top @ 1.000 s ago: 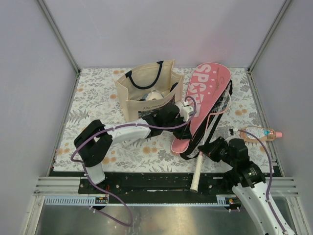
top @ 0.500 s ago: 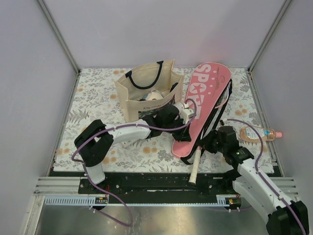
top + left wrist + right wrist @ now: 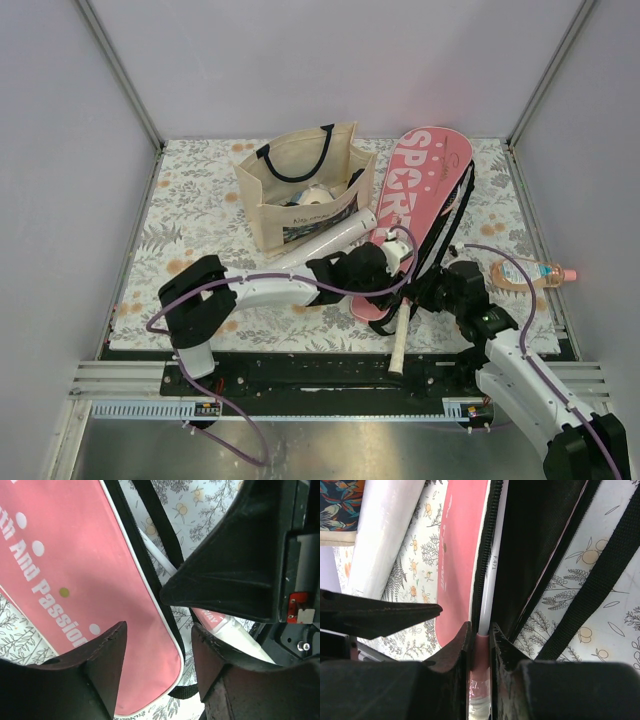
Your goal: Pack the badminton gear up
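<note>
The right gripper (image 3: 480,630) pinched the racket (image 3: 492,575) tight. The left gripper (image 3: 157,630) hung just over the cover (image 3: 75,580) with its fingers spread wide apart.

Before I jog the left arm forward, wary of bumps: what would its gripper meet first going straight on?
Most likely the pink cover, whose black-edged end lies beyond the open left gripper; depth is unclear.

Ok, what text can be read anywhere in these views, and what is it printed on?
"SPORT": large white letters on the pink cover, top view.
"th And Passion": white letters on the same cover, left wrist view, cut off at the start.
Tote bag: a line of print on its front, too small to read.
Racket: tiny marking on its white shaft, too blurred to read.
</note>
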`<state>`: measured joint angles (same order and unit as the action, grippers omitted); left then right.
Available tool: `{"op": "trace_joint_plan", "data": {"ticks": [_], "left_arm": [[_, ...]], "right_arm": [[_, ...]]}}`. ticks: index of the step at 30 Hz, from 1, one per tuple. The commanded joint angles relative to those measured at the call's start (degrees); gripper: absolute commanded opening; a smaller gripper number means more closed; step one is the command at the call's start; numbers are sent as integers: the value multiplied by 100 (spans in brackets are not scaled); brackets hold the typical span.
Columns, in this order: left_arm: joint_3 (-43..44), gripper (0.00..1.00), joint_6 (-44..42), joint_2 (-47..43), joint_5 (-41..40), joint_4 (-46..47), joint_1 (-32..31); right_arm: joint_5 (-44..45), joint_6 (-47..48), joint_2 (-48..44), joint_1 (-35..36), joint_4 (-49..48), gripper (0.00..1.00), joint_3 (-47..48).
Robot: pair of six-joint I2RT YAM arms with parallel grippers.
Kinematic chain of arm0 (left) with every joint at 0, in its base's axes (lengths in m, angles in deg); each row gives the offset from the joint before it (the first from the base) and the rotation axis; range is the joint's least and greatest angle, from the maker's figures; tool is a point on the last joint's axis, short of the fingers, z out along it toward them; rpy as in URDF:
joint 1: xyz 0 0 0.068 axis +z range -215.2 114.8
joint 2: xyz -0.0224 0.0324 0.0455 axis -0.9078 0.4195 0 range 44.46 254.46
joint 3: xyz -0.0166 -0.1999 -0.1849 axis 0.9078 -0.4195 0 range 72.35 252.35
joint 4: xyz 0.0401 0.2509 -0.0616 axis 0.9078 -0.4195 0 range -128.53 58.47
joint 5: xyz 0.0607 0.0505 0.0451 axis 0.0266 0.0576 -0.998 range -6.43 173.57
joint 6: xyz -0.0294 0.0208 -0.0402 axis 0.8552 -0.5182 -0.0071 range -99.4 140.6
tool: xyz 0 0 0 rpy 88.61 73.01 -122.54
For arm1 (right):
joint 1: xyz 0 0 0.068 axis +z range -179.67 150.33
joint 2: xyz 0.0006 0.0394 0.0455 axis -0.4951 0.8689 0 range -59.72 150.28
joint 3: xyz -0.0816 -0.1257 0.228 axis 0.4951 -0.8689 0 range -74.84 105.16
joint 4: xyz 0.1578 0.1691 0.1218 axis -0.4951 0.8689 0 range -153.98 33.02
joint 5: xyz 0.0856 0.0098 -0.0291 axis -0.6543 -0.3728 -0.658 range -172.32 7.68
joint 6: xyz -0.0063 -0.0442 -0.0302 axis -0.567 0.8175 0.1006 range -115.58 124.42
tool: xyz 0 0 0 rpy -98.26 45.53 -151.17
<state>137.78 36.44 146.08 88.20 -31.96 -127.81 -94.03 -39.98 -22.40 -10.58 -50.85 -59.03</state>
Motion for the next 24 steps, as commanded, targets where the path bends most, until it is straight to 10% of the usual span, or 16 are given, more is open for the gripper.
{"op": "trace_joint_plan", "data": {"ticks": [1,24], "left_arm": [[-206,59,25,-99,-1033,482,-243],[-575,70,174,76,-2237,1106,-849]], "right_arm": [[-350,265,-6,-11,-767,0,45],[-535,-183,-199,-28,-1102,0,-87]]}}
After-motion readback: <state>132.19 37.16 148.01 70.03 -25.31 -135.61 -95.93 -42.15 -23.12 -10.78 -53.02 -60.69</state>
